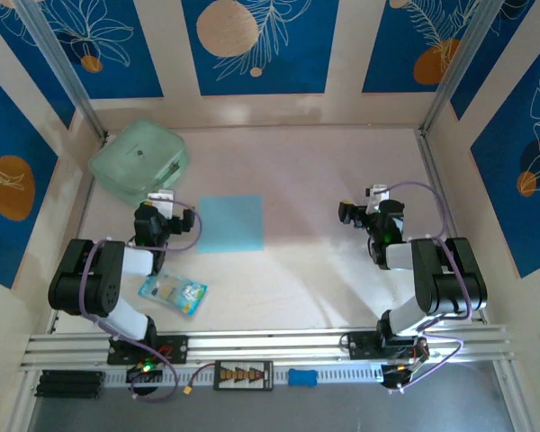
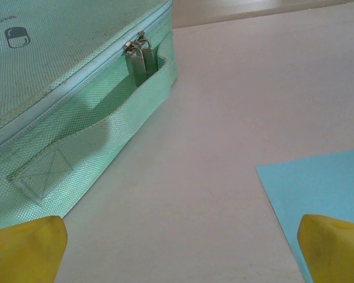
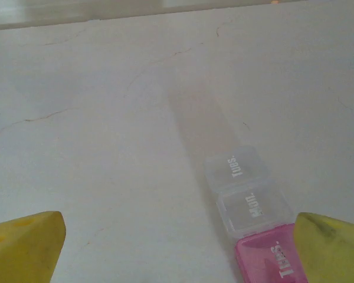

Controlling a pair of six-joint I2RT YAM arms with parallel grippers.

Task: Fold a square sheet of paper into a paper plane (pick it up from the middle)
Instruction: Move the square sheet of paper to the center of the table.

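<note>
Top view: thin light-blue square sheet of paper [image 1: 230,223] lies flat and unfolded mid-counter [image 1: 306,270], centre free for a pick. Left tool [image 1: 159,211] sits just at its 9 o'clock, right tool [image 1: 375,211] well apart at 3.
Left wrist: fingers [image 2: 23,247] spread, empty; mint-green zip pouch [image 2: 59,88] at 10 o'clock.
Right wrist: fingers [image 3: 23,244] spread, empty; clear-and-pink pill strip [image 3: 248,206] at 5 o'clock.

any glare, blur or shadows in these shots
Top external: a bright patch washes out the pale table right of the light-blue paper square. Left wrist: the mint-green woven zip pouch is sharp, casting a soft shadow; the yellow fingertips blur. Right wrist: the clear plastic pill strip fades out at its far end.
</note>
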